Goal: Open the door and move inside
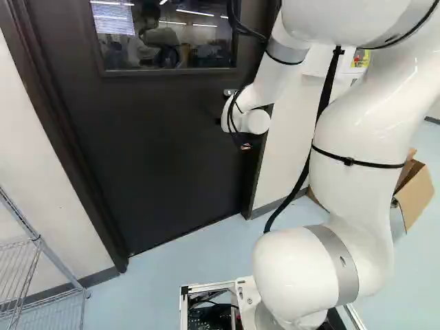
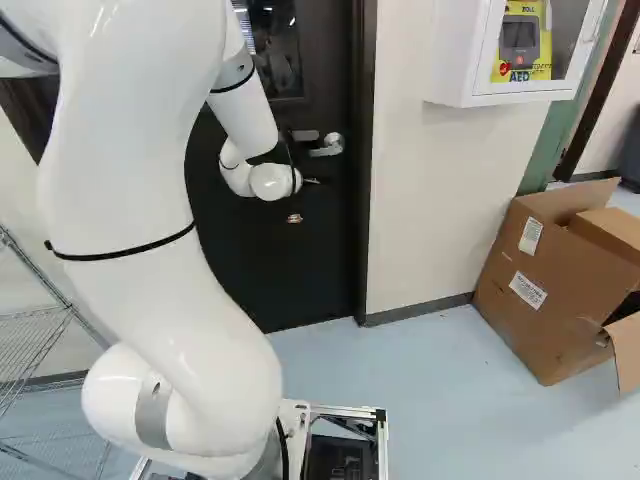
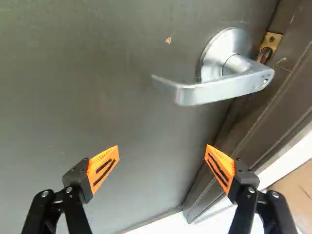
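The dark door [image 1: 172,151] with a window stands closed in its frame. Its silver lever handle [image 2: 328,146] shows beside the wrist in the right base view. The gripper [image 2: 295,218], mostly hidden by the wrist, is at the door's handle side, lower than the lever. In the wrist view the gripper [image 3: 162,153] is open, its orange-padded fingers wide apart with nothing between them. The lever handle [image 3: 219,87] lies ahead of the fingers, not touched by them; a brass plate [image 3: 270,43] shows in the frame edge beside it.
A wire shelf [image 1: 41,251] stands left of the door. Right of the door are a pale wall [image 2: 425,210], a white wall cabinet [image 2: 470,95] and an open cardboard box [image 2: 550,285] on the floor. The door frame [image 3: 263,117] runs close beside one finger in the wrist view.
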You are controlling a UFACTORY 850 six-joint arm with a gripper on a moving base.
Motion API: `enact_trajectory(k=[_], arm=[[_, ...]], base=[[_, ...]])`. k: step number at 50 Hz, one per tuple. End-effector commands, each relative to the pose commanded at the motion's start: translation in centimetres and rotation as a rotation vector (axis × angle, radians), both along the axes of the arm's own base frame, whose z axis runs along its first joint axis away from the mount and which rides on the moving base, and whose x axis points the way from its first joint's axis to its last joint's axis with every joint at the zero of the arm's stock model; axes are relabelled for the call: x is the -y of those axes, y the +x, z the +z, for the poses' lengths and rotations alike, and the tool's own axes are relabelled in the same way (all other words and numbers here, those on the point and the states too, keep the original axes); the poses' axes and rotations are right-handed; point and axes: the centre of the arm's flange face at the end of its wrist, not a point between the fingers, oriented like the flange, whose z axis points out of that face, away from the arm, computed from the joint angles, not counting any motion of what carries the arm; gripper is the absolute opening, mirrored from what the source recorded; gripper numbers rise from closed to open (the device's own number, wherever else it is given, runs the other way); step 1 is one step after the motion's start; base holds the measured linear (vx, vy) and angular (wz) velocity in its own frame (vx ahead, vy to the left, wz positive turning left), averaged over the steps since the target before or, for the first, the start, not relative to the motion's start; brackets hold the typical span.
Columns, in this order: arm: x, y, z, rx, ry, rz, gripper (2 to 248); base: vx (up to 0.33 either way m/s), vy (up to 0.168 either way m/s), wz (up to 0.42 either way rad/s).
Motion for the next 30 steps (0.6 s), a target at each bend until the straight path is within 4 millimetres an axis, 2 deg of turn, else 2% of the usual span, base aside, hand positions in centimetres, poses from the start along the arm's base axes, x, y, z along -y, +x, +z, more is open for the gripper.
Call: enact_trajectory(k=[30], arm=[[-0.8,5.4,-0.4,0.02,0.062,-0.076,247]], base=[[0.0,0.0,0.0]])
